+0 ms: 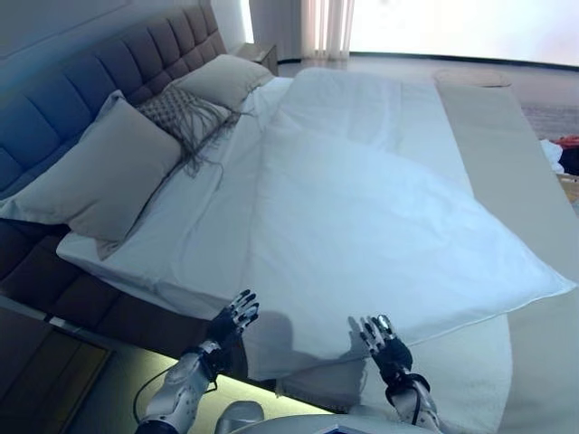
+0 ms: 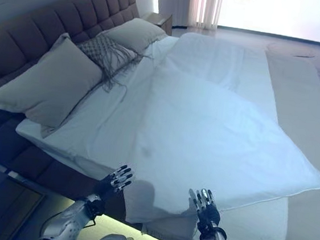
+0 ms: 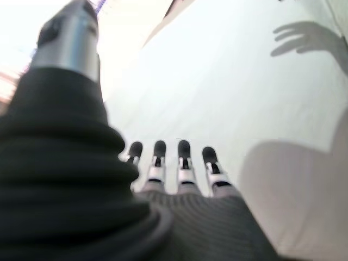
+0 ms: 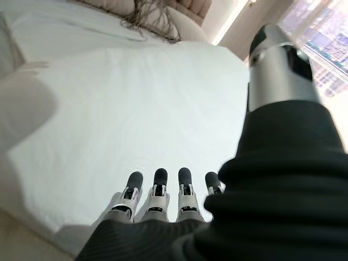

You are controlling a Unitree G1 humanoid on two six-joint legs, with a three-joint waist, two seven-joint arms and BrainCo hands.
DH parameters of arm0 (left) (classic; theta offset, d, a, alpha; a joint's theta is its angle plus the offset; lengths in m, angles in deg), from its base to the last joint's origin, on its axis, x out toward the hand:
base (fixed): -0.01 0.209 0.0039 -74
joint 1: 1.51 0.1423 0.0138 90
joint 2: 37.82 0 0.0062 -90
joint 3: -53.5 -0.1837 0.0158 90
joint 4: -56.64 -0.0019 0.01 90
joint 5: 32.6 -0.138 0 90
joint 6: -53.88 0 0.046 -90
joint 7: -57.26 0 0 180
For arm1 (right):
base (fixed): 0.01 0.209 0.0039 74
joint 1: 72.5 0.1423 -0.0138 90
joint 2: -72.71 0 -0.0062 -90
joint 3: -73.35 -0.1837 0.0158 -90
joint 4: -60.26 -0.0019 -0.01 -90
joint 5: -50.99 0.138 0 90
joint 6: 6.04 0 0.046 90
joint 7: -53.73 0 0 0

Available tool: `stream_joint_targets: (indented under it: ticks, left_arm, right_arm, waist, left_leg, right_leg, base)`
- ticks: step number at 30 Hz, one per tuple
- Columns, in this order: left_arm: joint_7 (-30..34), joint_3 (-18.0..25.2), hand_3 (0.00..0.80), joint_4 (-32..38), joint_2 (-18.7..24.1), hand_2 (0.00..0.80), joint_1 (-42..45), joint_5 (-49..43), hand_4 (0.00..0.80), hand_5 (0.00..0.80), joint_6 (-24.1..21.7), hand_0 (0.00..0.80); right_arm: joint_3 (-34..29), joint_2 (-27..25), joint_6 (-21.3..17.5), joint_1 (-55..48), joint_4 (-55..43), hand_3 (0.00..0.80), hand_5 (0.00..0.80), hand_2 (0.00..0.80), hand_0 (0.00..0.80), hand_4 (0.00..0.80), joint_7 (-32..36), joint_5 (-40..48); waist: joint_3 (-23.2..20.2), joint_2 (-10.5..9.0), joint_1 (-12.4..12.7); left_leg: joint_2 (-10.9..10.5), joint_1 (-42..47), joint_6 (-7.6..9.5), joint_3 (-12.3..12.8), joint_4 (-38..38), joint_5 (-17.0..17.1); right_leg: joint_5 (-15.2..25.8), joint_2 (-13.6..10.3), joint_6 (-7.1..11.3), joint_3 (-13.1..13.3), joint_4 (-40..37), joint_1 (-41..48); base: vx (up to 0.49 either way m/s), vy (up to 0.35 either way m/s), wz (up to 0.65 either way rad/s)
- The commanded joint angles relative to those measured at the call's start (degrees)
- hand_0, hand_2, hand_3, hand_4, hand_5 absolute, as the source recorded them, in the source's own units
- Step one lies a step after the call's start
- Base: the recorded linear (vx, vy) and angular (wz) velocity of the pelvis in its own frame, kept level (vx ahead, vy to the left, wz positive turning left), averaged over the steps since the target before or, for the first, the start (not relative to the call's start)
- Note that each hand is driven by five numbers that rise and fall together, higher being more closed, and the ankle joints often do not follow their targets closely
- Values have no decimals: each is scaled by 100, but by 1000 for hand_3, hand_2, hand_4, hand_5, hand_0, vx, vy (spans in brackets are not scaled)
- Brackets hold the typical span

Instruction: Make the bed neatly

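Both hands are near you at the bed's side edge, fingers straight and spread, holding nothing. Left hand (image 1: 233,318) hovers at the near edge of the duvet (image 1: 362,226); right hand (image 1: 384,342) is just beside it over the same edge. The wrist views confirm it: fingers extended, white cloth past the tips, no grip.

The duvet is your thing. It lies skewed across the bed, one corner (image 1: 563,287) sticking out over the beige runner (image 1: 507,154) at the foot end, the near edge hanging over the mattress side. The sheet (image 1: 172,231) is bare toward the pillows.

Handling, as a guess: soft, light, bulky, no stiffness. It will sag and fold wherever you don't hold it, and the cover looks smooth enough to slip from a loose pinch. Take the near hem, one hand at each end of that edge, curl fingers well round the cloth, then drag and square it up. Pull evenly or it will twist more.

Farther off: big grey pillow (image 1: 99,176), fringed cushion (image 1: 185,117), another pillow (image 1: 222,80), all against the tufted headboard (image 1: 81,90). Leave those until the duvet sits straight.
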Motion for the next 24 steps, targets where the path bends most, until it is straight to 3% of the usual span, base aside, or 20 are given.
stream_joint_targets:
  ticks: [1, 4, 7, 11, 16, 19, 20, 24]
  left_arm:
    - [-236, 331, 0, 435, 127, 0, -89, -63, 0, 0, -129, 0]
    - [-557, 384, 0, 256, 168, 0, -271, -95, 0, 0, -245, 0]
    - [-645, 563, 0, -63, 151, 0, -421, -140, 0, 0, -265, 0]
    - [-543, 720, 0, -157, 267, 0, -381, -150, 0, 0, -233, 0]
    - [-488, 384, 0, -193, 429, 0, -901, -53, 0, 0, -326, 0]
    - [-611, 73, 0, -228, 411, 0, -1336, 205, 0, 0, -598, 0]
    - [-689, -39, 0, -204, 414, 0, -1492, 330, 0, 0, -687, 0]
    - [-900, -318, 0, -227, 342, 0, -1960, 538, 0, 0, -982, 0]
  right_arm:
    - [-118, 277, -247, 219, 167, 0, 0, 0, 0, 0, -91, 545]
    - [-187, 260, -260, 516, 560, 0, 0, 0, 0, 0, -106, 833]
    - [-389, 170, -239, 676, 897, 0, 0, 0, 0, 0, -185, 910]
    - [-609, 72, -310, 643, 1144, 0, 0, 0, 0, 0, 202, 1097]
    - [-647, -195, -613, 1331, 1163, 0, 0, 0, 0, 0, 544, 1595]
    - [-573, -400, -822, 1909, 1029, 0, 0, 0, 0, 0, 523, 1724]
    - [-545, -477, -890, 2129, 1008, 0, 0, 0, 0, 0, 514, 1779]
    - [-559, -640, -993, 2760, 994, 0, 0, 0, 0, 0, 328, 1880]
  waist:
    - [33, -165, 198]
    - [135, -264, 195]
    - [300, -320, 241]
    - [467, -442, 324]
    - [815, -368, 417]
    - [1126, -198, 396]
    - [1230, -111, 404]
    - [1436, 7, 381]
  left_leg:
    - [-78, -449, 581, -333, 260, 46]
    - [-46, -481, 509, -184, 358, -77]
    - [84, -749, 504, -160, 876, -243]
    - [444, -1044, 368, -218, 1206, -246]
    - [686, -2047, 218, -357, 1825, -295]
    - [610, -2736, 235, -418, 2283, -389]
    - [587, -2967, 206, -481, 2541, -607]
    - [440, -3643, 258, -488, 2888, -642]
  right_leg:
    - [2391, -495, 435, -192, -1383, 371]
    - [2628, -420, 523, -325, -1937, 128]
    - [2498, -379, 552, -320, -1765, 74]
    - [2297, -337, 541, -516, -1558, 87]
    - [2236, -539, 510, -720, -962, -812]
    - [2171, -756, 464, -542, -351, -1659]
    - [1992, -809, 522, -398, -6, -1968]
    - [1830, -904, 460, -144, 555, -2767]
  base:
    - [57, -153, -24]
    - [22, -172, -32]
    - [35, -181, -27]
    - [53, -205, 6]
    - [-203, -64, 16]
    - [-284, 127, 3]
    - [-237, 136, -2]
    - [-219, 118, 5]
